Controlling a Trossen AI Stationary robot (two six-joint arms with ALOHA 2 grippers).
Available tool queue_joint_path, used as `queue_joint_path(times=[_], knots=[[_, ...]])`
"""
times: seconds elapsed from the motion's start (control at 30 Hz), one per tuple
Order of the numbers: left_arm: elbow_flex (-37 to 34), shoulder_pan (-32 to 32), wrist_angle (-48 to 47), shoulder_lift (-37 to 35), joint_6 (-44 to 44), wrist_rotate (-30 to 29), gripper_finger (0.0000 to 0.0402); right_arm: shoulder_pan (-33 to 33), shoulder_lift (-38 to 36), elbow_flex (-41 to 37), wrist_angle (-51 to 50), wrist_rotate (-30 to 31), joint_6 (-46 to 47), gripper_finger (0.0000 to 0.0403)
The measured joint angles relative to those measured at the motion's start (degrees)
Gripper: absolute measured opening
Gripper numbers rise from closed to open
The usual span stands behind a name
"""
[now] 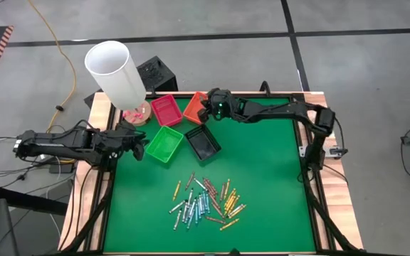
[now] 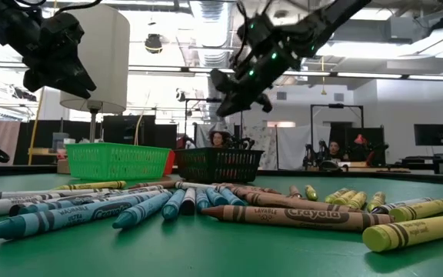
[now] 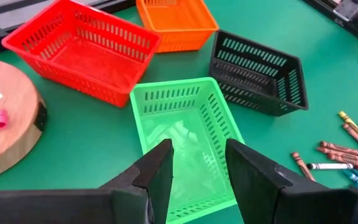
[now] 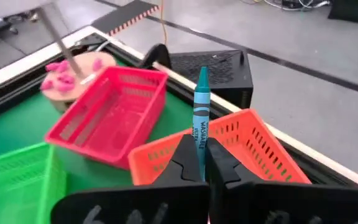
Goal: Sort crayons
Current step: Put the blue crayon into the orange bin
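above the green table (image 1: pixel 262 178), the right tool (image 4: pixel 199 163) clamps a blue crayon (image 4: pixel 201 118) upright, tip up; left tool (image 3: pixel 197 171) apart

Loose crayons (image 1: pixel 205 203) lie heaped mid-table; 1 blue crayon (image 4: pixel 201 118) stands upright.

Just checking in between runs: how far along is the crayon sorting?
Barely started. The trays look empty. In hand: the right gripper holds a blue crayon over the orange tray; the left gripper hangs part open beside the green tray. The pile remains unsorted.
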Motion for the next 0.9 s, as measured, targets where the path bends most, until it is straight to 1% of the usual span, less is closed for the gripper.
queue_joint_path(times=[0.17,0.27,0.47,0.63,0.73,0.8,0.87,0.9], knots=[[0.0,0.0,-0.3,0.0,0.1,-0.3,0.0137,-0.9,4.5,0.5,4.2,-0.6,1.6,0.0],[0.0,0.0,-0.7,0.0,0.1,-1.1,0.0137,-1.2,7.0,1.3,9.2,-1.0,3.1,0.0008],[0.0,0.0,-1.3,0.0,-0.3,-1.2,0.0137,-1.3,10.3,4.0,8.4,-0.9,4.6,0.0044],[0.0,0.0,-1.5,0.0,-0.4,-1.2,0.0137,-1.3,9.9,4.1,6.0,1.3,4.5,0.0077],[0.0,0.0,-1.5,0.0,-0.4,-1.1,0.0137,-1.7,9.6,4.1,4.0,1.2,4.6,0.0093],[0.0,0.0,-1.5,0.0,-0.4,-0.6,0.0137,-1.8,8.7,4.1,2.4,-2.0,4.5,0.0103],[0.0,0.0,-1.5,0.0,-0.4,-0.2,0.0137,-1.6,7.1,4.1,0.8,-7.0,3.8,0.0111],[0.0,0.0,-1.5,0.0,-0.4,0.1,0.0137,-1.3,5.7,4.1,-1.7,-9.6,3.7,0.0112]])
